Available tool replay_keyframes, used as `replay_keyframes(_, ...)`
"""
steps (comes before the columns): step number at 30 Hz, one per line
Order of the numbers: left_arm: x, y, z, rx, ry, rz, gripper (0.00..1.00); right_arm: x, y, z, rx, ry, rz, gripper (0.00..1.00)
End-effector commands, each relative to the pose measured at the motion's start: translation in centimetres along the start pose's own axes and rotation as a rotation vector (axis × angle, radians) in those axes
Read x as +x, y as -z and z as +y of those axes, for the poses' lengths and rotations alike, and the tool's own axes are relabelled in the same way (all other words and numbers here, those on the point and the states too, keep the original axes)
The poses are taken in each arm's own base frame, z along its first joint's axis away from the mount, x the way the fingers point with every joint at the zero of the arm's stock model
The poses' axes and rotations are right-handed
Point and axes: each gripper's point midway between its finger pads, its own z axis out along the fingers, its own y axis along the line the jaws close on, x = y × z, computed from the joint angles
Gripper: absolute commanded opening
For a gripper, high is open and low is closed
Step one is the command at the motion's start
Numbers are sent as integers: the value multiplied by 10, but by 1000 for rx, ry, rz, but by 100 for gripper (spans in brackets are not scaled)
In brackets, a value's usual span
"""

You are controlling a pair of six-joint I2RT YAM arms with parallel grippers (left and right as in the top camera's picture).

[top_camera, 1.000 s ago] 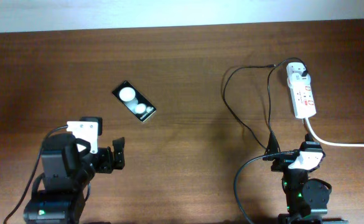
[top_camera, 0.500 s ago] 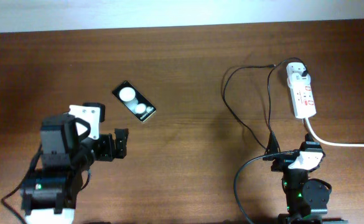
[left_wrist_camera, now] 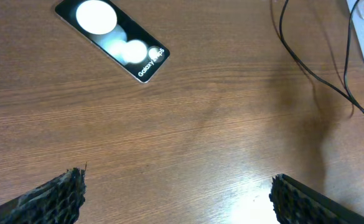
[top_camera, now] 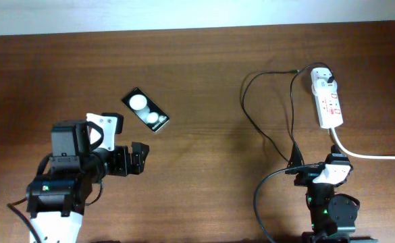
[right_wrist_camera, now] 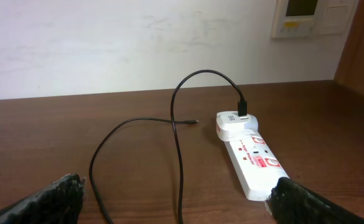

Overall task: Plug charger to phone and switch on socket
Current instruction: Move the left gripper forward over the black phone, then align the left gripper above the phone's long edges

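Observation:
The phone [top_camera: 145, 111] lies flat and slanted left of centre; in the left wrist view the phone [left_wrist_camera: 112, 38] is at the top left. My left gripper [top_camera: 141, 159] is open and empty, below and a little left of it, and the left gripper [left_wrist_camera: 178, 186] hovers over bare wood. The charger's black cable [top_camera: 244, 101] loops on the right, its white plug [top_camera: 322, 79] seated in the socket [top_camera: 329, 102]. Its connector tip [right_wrist_camera: 194, 121] lies loose on the table. My right gripper [top_camera: 317, 166] is open and empty just in front of the socket [right_wrist_camera: 256, 162].
The socket's thick white cord [top_camera: 373, 155] runs off to the right edge, past my right arm. The charger cable [left_wrist_camera: 306, 68] crosses the top right of the left wrist view. A white wall with a panel [right_wrist_camera: 306, 15] stands behind the table.
My left arm has moved right and slightly forward, bringing its open gripper nearer the phone. The right arm, cable and socket have not moved.

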Motion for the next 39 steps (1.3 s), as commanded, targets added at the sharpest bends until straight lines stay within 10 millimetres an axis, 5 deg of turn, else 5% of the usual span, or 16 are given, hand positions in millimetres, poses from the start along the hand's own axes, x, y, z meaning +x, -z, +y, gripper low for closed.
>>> replay_keyframes(1, -9, 5, -6, 22, 2, -22, 99, 2, 0, -1, 7, 2, 2, 99)
replay_keyframes(8, -10, 6, 2, -24, 16, -25, 99, 2, 0, -1, 7, 2, 2, 99)
replay_keyframes(17, -42, -9, 9, -230, 62, 0, 99, 2, 0, -1, 7, 2, 2, 99)
replay_keyframes(23, -30, -41, 10, -240, 84, 136, 99, 2, 0, -1, 7, 2, 2, 99)
replay_keyframes(39, -28, -43, 11, -248, 112, 144, 99, 2, 0, -1, 7, 2, 2, 99)
